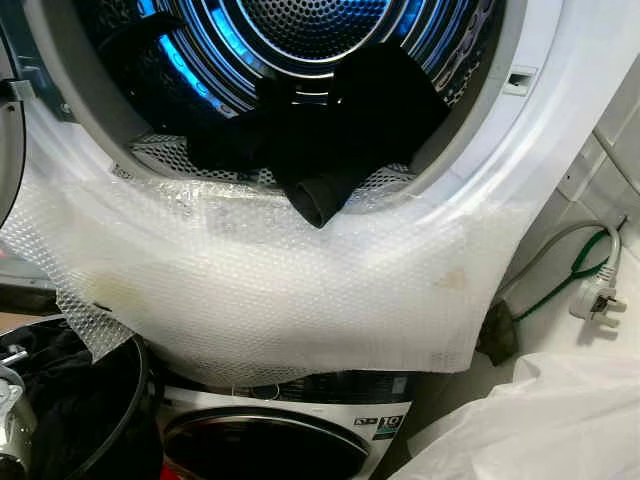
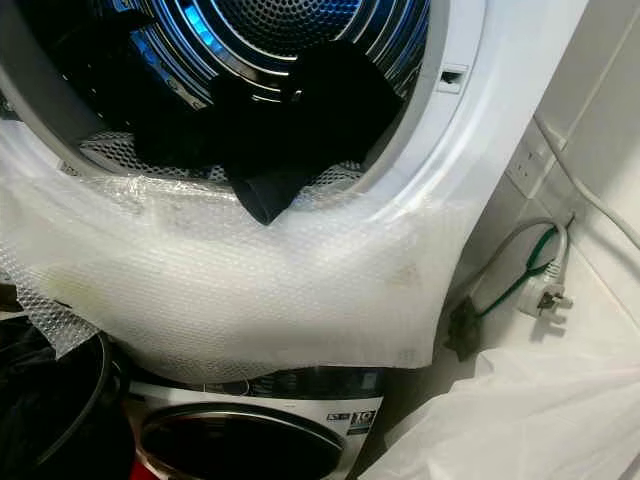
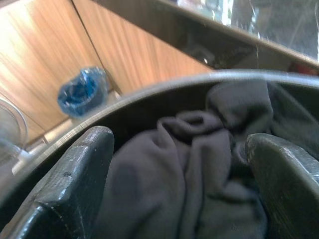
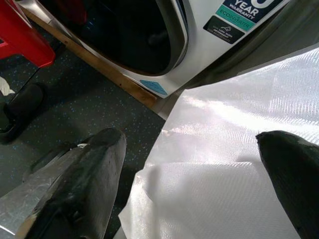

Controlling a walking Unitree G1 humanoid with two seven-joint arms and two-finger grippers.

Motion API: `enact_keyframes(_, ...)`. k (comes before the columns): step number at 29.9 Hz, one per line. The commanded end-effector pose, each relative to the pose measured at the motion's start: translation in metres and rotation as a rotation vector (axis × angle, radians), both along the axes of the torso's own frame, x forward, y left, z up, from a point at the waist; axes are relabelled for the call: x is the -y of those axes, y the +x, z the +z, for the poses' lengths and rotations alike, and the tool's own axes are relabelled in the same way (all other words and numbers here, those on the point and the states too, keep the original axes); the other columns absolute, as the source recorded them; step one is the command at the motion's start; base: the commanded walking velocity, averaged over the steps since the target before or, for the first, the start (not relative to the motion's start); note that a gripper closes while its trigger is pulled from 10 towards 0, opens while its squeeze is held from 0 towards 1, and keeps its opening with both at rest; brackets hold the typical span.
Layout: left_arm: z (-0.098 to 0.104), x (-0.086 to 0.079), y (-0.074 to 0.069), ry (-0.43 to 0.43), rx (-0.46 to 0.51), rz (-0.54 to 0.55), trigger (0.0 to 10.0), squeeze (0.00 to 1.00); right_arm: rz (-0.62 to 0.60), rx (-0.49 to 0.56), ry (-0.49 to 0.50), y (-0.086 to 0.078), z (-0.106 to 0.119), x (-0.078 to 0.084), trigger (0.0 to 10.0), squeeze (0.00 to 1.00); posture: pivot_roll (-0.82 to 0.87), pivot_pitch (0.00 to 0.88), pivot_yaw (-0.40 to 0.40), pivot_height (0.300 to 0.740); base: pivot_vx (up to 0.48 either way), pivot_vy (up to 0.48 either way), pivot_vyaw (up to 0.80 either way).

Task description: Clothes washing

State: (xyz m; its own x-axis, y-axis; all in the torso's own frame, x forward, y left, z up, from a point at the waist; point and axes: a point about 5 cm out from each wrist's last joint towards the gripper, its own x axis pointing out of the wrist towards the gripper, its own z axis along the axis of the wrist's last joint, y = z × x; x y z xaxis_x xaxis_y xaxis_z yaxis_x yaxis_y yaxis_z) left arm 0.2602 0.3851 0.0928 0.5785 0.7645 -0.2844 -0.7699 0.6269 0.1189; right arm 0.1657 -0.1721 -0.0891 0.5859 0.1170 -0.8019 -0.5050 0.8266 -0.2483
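Above basket (image 3: 149, 94) of dark clothes (image 3: 199, 164): left gripper (image 3: 182, 184), fingers wide, poised to grab; right gripper (image 4: 199, 184), fingers wide, idle; drum (image 1: 300, 40) part-loaded.

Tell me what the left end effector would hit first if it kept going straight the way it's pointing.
Most likely the crumpled dark grey cloth lying in the round dark basket. The open left end effector points right at it, though depth is hard to judge.
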Motion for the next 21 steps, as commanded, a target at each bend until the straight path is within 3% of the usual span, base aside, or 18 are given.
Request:
enact_keyframes(1, -0.005, 0.003, 0.001, -0.045, -0.013, -0.008, 10.0, 1.0, 0.002, -0.008, -0.009, -0.001, 0.0, 0.003, 10.0, 0.0, 0.05, 0.0, -0.085, 0.74, 0.0, 0.0, 0.0)
enact_keyframes(11, -0.018, 0.006, -0.002, -0.11, -0.052, 0.008, 10.0, 1.0, -0.006, -0.015, -0.013, -0.007, -0.002, 0.007, 10.0, 0.0, 0.02, 0.0, -0.095, 0.74, 0.0, 0.0, 0.0)
enact_keyframes(12, -0.02, 0.008, -0.001, -0.127, -0.045, 0.013, 10.0, 0.0, -0.009, -0.015, -0.016, -0.008, -0.002, 0.009, 10.0, 0.0, 0.01, 0.0, -0.101, 0.74, 0.0, 0.0, 0.0)
enact_keyframes(21, -0.031, 0.015, 0.0, -0.175, -0.039, 0.064, 10.0, 0.0, -0.012, -0.002, -0.042, -0.005, 0.002, 0.025, 10.0, 0.0, -0.02, 0.0, -0.137, 0.74, 0.0, 0.0, 0.0)
